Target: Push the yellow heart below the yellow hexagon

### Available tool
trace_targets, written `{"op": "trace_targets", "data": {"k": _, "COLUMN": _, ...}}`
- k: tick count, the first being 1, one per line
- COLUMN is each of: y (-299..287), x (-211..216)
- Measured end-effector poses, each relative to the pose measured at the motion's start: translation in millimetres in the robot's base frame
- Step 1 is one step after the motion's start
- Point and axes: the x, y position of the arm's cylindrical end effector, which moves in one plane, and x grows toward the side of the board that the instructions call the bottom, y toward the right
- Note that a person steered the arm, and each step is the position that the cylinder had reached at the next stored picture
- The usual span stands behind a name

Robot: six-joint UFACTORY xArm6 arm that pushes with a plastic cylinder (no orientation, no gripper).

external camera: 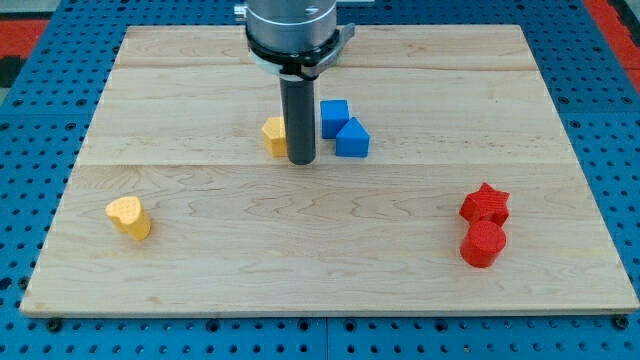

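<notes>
At the view's left, yellow heart point(129, 216), lobes leftward.

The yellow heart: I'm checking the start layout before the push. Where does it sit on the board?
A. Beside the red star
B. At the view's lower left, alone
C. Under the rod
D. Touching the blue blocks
B: the yellow heart sits alone at the view's lower left, far from my tip, which stands beside the yellow hexagon.
</notes>
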Motion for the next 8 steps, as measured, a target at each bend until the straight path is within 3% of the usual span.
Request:
{"op": "trace_targets", "data": {"k": 1, "y": -36, "x": 56}}
{"op": "trace_targets", "data": {"k": 2, "y": -121, "x": 95}}
{"op": "trace_targets", "data": {"k": 3, "y": -204, "x": 101}}
{"op": "trace_targets", "data": {"k": 4, "y": -208, "x": 102}}
{"op": "trace_targets", "data": {"k": 5, "y": -210, "x": 129}}
{"op": "trace_targets", "data": {"k": 6, "y": -278, "x": 126}}
{"op": "trace_targets", "data": {"k": 8, "y": -219, "x": 82}}
